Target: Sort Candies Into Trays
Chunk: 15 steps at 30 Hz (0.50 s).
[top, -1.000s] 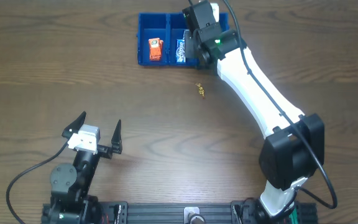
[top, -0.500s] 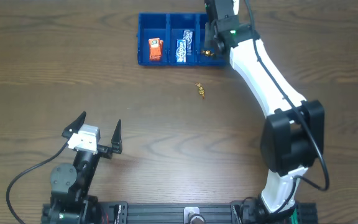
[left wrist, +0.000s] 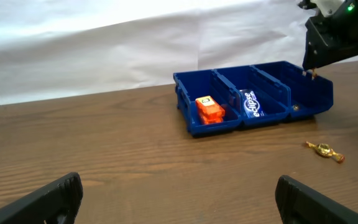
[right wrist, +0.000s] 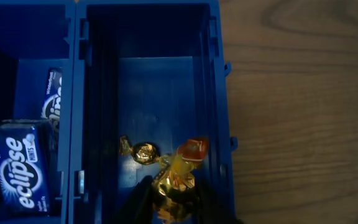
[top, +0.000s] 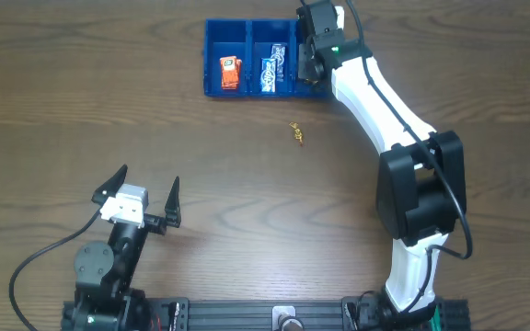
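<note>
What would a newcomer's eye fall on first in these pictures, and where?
The blue three-compartment tray on the far side of the table stands out, with an orange candy in its left compartment and blue gum packs in the middle one. Over the right compartment the right arm holds a gold-wrapped candy in its jaws, above a second gold candy lying inside. A third gold candy lies loose before the tray.

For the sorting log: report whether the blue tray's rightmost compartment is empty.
Not empty: one gold-wrapped candy lies on the compartment floor; the right gripper holds a second candy over it.
</note>
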Available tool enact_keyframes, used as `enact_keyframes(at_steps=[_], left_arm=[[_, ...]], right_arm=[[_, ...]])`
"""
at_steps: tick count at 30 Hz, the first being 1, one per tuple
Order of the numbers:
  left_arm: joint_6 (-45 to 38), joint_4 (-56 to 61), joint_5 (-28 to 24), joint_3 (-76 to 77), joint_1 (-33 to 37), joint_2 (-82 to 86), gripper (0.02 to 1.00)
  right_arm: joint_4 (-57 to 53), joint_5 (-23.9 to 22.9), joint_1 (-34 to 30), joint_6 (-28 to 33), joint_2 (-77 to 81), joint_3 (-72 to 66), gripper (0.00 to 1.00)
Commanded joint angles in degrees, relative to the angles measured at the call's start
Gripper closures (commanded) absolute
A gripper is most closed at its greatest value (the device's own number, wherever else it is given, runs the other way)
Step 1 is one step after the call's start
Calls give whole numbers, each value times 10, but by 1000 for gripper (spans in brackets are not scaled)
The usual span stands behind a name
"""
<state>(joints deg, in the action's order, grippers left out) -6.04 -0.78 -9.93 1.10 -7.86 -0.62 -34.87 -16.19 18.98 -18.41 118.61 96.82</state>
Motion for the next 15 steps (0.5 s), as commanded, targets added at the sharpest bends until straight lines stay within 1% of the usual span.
enact_keyframes(at_steps=[1,3,7,11,13,15], left_arm=[[-3,-27,-6,-8,3,3,23],[-3,-27,-6,-8,3,3,23],[-3,-27,-6,-8,3,3,23],[-3,-27,-6,-8,3,3,23],[-3,-27,-6,-8,3,3,23],[-3,-27,-6,-8,3,3,23]], right_arm=[[2,0,-3,2,4,9,191],[1,2,-3,3,4,9,1],[-6,14,-3,2,3,10,1],[-36,59,-3,-3,-10,19,1],[-54,69,-3,-24,-26,19,1],[-76,80,-1,-26,-43,19,1]])
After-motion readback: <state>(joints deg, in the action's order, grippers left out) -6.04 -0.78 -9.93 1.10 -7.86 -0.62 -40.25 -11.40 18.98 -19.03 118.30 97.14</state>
